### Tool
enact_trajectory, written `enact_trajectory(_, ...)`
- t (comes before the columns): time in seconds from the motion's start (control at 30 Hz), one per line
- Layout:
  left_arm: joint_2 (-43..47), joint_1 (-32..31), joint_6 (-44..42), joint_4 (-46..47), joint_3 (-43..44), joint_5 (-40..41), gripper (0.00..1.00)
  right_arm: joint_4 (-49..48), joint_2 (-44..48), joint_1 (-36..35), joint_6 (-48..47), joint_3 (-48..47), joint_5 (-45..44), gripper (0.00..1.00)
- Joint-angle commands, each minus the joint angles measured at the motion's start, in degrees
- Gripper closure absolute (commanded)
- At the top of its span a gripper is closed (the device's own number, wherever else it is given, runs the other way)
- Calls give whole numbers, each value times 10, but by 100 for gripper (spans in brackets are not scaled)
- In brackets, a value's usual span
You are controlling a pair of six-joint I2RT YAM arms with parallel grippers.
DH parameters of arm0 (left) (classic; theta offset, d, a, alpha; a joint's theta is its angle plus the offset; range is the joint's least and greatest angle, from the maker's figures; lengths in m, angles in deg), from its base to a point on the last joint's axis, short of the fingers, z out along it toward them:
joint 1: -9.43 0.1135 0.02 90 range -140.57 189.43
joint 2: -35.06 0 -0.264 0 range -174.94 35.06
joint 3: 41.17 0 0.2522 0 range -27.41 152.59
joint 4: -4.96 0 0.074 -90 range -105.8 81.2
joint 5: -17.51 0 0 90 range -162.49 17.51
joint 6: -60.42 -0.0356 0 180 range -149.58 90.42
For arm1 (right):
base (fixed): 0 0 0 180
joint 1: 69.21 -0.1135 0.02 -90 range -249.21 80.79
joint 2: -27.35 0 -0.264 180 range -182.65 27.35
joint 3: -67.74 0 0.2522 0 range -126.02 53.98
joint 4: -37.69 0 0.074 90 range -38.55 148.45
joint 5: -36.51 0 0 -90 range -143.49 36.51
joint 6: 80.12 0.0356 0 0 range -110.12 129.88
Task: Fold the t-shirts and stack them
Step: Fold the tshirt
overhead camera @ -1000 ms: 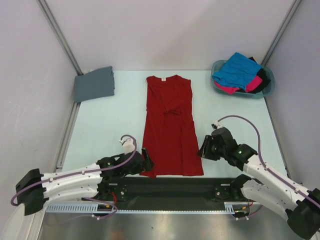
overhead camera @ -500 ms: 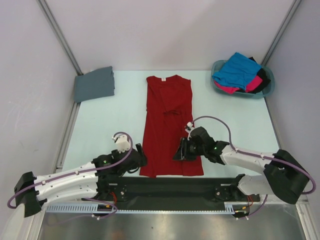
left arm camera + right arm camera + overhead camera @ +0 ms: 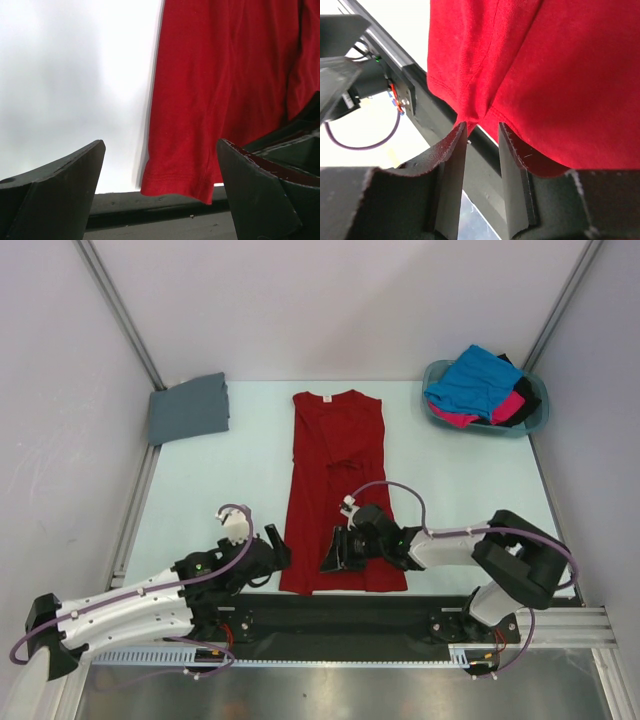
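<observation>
A deep red t-shirt [image 3: 335,470] lies flat along the table's middle with its sleeves folded in and its hem toward me. My left gripper [image 3: 277,543] stands wide open just left of the hem's left corner. In the left wrist view, that corner of the red t-shirt [image 3: 220,90] hangs between the spread fingers of the left gripper [image 3: 161,145]. My right gripper [image 3: 333,553] is moving low over the lower part of the shirt. Its jaws [image 3: 482,125] are narrowly apart, and their tips are just above puckered red cloth [image 3: 545,75]. A folded slate grey t-shirt [image 3: 188,408] lies at the back left.
A teal basket [image 3: 538,416] at the back right holds a bright blue t-shirt [image 3: 470,380], a hot pink one [image 3: 506,407] and a black one [image 3: 526,395]. A black bar [image 3: 340,615] runs along the near table edge under the hem. Walls close in on both sides.
My right gripper has swept left from beside the shirt's right edge over its lower middle. My left gripper has shifted slightly left, off the hem corner.
</observation>
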Motion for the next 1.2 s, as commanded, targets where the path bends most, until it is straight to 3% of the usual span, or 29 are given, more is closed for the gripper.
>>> enact_trajectory(0.0, 8, 0, 3, -5, 7, 16, 0, -57, -35, -14, 0, -39, 15, 63)
enact_trajectory(0.47, 4, 0, 1, -1, 0, 7, 0, -60, -93, -28, -7, -73, 26, 63)
enact_trajectory(0.93, -13, 0, -11, 16, 2, 3, 0, 92, -28, -44, -63, -105, -72, 61)
enact_trajectory(1.17, -14, 1, -11, 19, 1, 4, 0, 103, -46, -43, -67, -113, -95, 61)
